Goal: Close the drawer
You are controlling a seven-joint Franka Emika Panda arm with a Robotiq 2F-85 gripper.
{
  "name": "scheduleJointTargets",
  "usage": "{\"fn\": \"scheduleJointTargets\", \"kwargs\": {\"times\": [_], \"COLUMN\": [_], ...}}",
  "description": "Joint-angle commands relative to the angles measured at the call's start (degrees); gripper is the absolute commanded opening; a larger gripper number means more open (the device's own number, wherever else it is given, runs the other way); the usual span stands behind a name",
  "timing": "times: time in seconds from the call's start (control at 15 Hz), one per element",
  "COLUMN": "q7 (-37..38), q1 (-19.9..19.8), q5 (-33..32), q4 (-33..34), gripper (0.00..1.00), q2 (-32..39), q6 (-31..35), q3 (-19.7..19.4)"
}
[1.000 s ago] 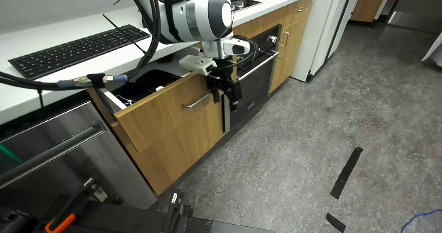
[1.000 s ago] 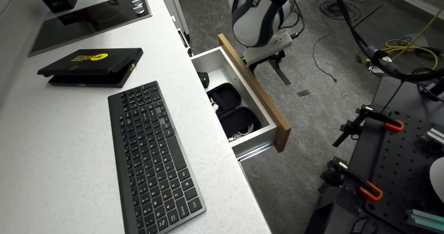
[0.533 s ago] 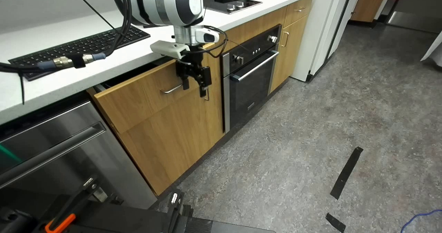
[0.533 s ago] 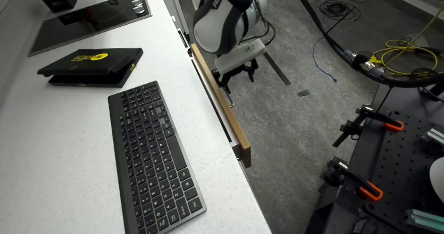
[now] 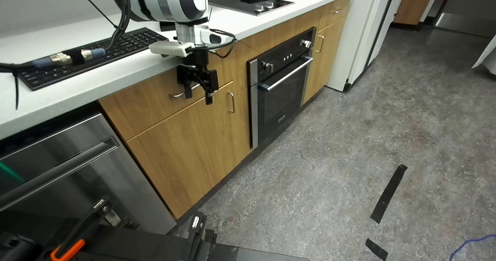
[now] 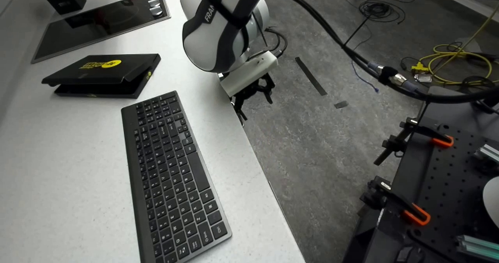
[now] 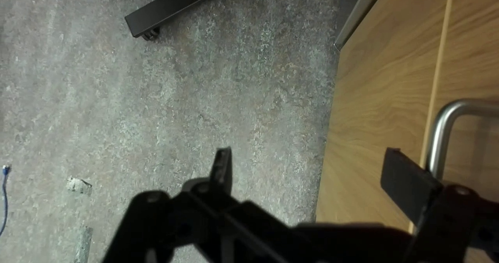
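Drawer (image 5: 143, 107) flush. Gripper (image 7: 308, 152) spread wide, empty, beside the bar handle (image 7: 443, 124); snagging that on retreat could reopen the drawer.

Brown drawer (image 5: 155, 103), black tool (image 5: 198, 99), mottled floor (image 5: 325, 160)

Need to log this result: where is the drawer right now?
The drawer looks shut, left of centre in an exterior view, under the white counter and above the cabinet door, right of the stainless-steel appliance, the tool in front of its handle.
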Motion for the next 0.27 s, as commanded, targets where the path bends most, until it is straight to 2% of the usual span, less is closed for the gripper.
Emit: {"fn": "scheduleJointTargets", "kwargs": {"times": [0.0, 0.2], "q7": [-0.9, -1.1], "q1": [1.1, 1.1], "q5": [1.1, 1.0], "q4": [0.5, 0.7], "gripper": [1.0, 1.0], "q2": [0.2, 0.3], "q6": [-0.9, -1.3], "q3": [-1.2, -1.2]}}
